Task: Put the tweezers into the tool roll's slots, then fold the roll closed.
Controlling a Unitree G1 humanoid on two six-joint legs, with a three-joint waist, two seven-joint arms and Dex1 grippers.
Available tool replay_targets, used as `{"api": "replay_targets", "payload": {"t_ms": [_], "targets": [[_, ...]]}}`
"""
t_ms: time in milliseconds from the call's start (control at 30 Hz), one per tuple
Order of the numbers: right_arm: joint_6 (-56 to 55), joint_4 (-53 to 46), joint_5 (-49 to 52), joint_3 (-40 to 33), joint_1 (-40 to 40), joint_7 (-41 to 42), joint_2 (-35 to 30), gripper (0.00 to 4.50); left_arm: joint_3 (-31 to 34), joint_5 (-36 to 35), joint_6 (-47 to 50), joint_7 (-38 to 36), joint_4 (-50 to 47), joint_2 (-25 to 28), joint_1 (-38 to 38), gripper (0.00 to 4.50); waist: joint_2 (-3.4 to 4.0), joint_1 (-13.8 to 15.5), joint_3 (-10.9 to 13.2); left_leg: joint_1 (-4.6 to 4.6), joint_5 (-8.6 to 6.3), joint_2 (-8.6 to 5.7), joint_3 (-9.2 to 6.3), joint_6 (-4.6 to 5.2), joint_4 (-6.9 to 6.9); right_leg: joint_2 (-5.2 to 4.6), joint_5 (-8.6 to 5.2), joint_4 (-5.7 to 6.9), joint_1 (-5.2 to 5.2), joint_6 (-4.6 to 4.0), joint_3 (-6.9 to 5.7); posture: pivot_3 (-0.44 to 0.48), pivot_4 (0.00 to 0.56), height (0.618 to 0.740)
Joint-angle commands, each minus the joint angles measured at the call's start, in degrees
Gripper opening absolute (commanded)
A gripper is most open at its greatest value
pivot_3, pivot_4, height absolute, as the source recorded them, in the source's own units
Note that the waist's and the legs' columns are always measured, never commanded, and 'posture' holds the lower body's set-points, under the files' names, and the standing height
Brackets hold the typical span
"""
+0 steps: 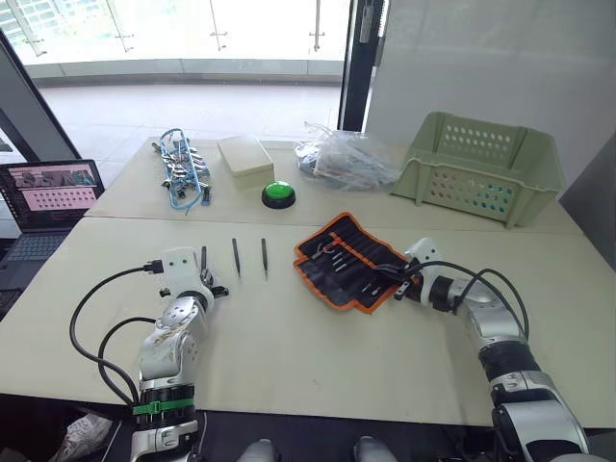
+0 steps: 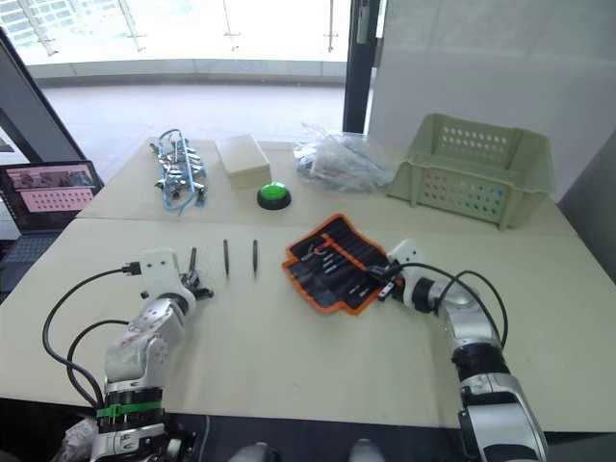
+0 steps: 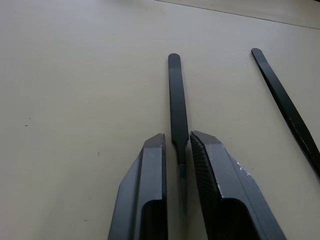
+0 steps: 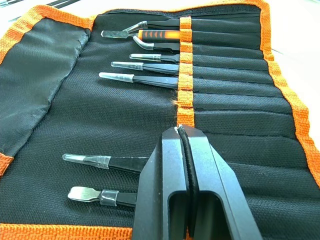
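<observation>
The tool roll [image 1: 351, 260] lies open on the table, black with orange edging, and several tweezers sit in its slots [image 4: 225, 100]. My right gripper [image 4: 179, 131] is over the roll's lower half, shut with no tweezer between its fingers. To the left, three loose tweezers lie side by side on the table [image 1: 203, 258] [image 1: 235, 256] [image 1: 264, 257]. My left gripper [image 3: 177, 137] is low over the leftmost one [image 3: 175, 95]. Its fingers are slightly apart and straddle the pointed end.
On the far table stand a pale green basket [image 1: 481, 164], a clear plastic bag [image 1: 346, 159], a green button [image 1: 278, 193], a cream box [image 1: 245, 159] and a blue cable tangle [image 1: 183, 168]. A laptop [image 1: 48, 192] sits at the far left.
</observation>
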Motion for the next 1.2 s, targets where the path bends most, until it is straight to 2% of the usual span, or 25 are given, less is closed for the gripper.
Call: {"api": "replay_targets", "payload": {"t_ms": [33, 433, 567, 733, 867, 1000, 1200], "targets": [[0.7, -1.2, -0.3, 0.2, 0.9, -0.4, 0.4, 0.0, -0.5, 0.0, 0.7, -0.3, 0.8, -0.2, -0.3, 0.01, 0.0, 0.0, 0.0, 0.0, 0.0, 0.0, 0.0, 0.0, 0.0, 0.0, 0.0, 0.0, 0.01, 0.0, 0.0, 0.0, 0.15, 0.74], [0.0, -0.8, -0.1, -0.4, 0.8, -1.3, 0.4, 0.0, -0.7, 1.4, -1.8, -1.2, -2.3, 2.2, -0.2, 0.01, -0.01, 0.0, 0.0, -0.01, 0.01, 0.0, 0.0, -0.01, 0.0, 0.0, 0.0, 0.0, -0.02, 0.0, 0.0, 0.0, 0.15, 0.74], [-0.6, -0.8, 0.7, -1.6, 0.2, -1.4, -0.1, 0.0, -1.8, 0.7, -3.1, -4.7, -4.7, 4.0, -0.7, 0.01, -0.02, 0.0, 0.0, -0.06, 0.01, 0.0, 0.0, -0.02, 0.0, 0.0, 0.0, 0.0, -0.06, 0.0, 0.0, 0.0, 0.15, 0.74], [-0.9, -0.4, 0.7, -2.1, -0.1, -1.6, -0.8, 0.0, -4.3, -2.6, -3.4, -12.9, -5.6, 5.6, -1.3, 0.01, -0.01, 0.1, 0.0, -0.08, 0.01, 0.0, 0.0, -0.02, -0.01, 0.0, 0.0, -0.02, -0.06, 0.0, 0.0, 0.0, 0.15, 0.74], [-0.7, -0.6, 0.5, -2.1, 0.3, -1.6, -1.4, 0.0, -10.8, -6.3, 1.0, -22.1, -9.4, 7.4, -4.3, 0.01, -0.02, 0.2, 0.0, -0.14, 0.01, 0.0, -0.01, -0.02, 0.0, 0.0, 0.0, -0.02, -0.09, 0.0, -0.02, 0.0, 0.15, 0.74], [-0.9, -0.5, 0.5, -2.4, 0.6, -1.9, -1.8, 0.0, -16.2, -9.2, 6.4, -26.8, -11.6, 7.5, -9.4, 0.01, -0.02, 0.1, 0.0, -0.18, 0.01, -0.02, -0.02, -0.01, 0.01, -0.01, 0.01, -0.04, -0.1, 0.02, -0.03, 0.0, 0.15, 0.74], [-1.0, -0.6, 0.8, -2.4, 0.5, -2.3, -1.5, 0.0, -23.2, -9.7, 14.3, -30.9, -6.2, 6.8, -17.5, 0.01, -0.02, -0.3, 0.0, -0.17, 0.01, -0.01, -0.02, -0.01, -0.01, -0.01, 0.0, -0.04, -0.1, 0.03, -0.03, 0.0, 0.15, 0.74]]}}
